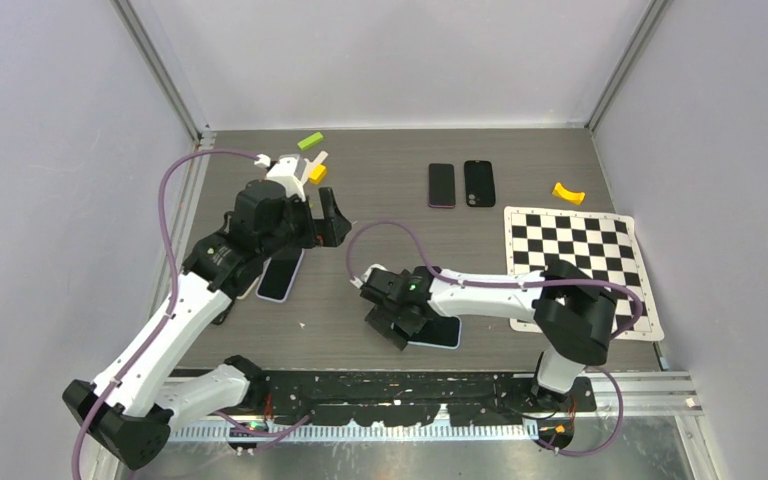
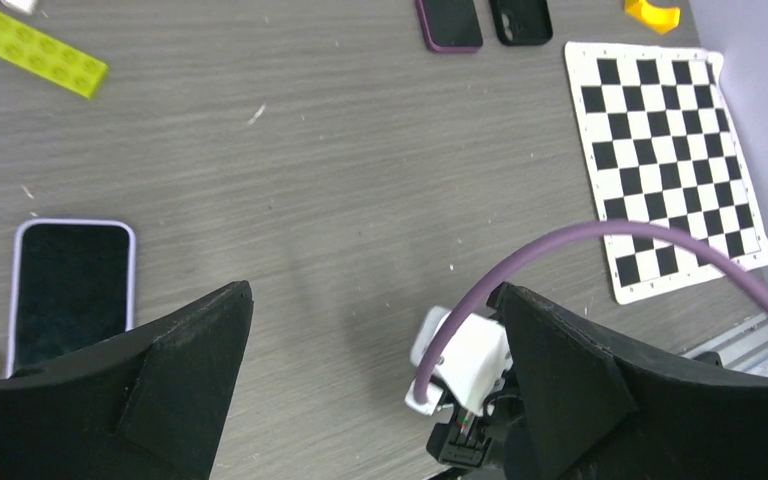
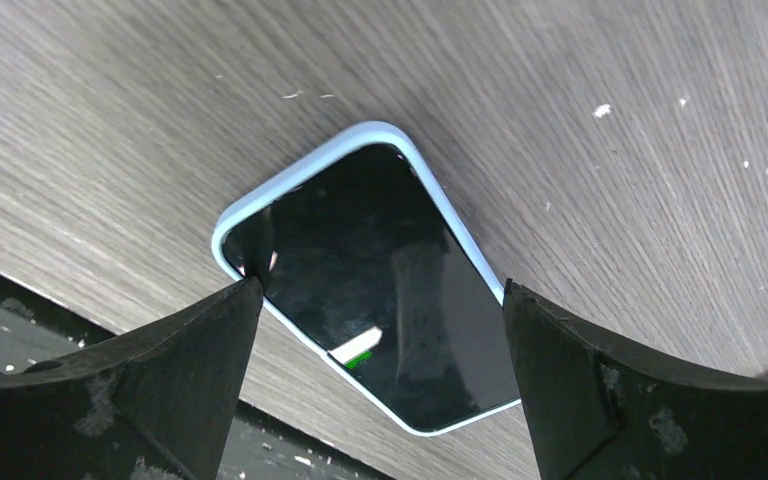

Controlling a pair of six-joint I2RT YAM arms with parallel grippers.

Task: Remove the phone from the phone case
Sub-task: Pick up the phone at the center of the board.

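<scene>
Phone (image 3: 360, 270): lies flat, screen up, seated in its light-blue case (image 3: 312, 178) on the table (image 3: 580, 150), close to the near edge in front of the arm bases.

Right gripper (image 3: 377, 290): directly above the phone, jaws spread wide with one finger on either side of it, nothing held. One fingertip (image 3: 230, 305) sits at the case rim; contact cannot be confirmed.

Left gripper (image 2: 375, 295): jaws fully apart, empty, above bare table. A lavender-cased phone (image 2: 70, 290) lies just beside it, screen up.

Further out: two dark phones (image 1: 442, 185) side by side towards the far edge, a checkerboard mat (image 1: 580, 260) at the right, and a green brick (image 1: 310, 141) at the far left.
</scene>
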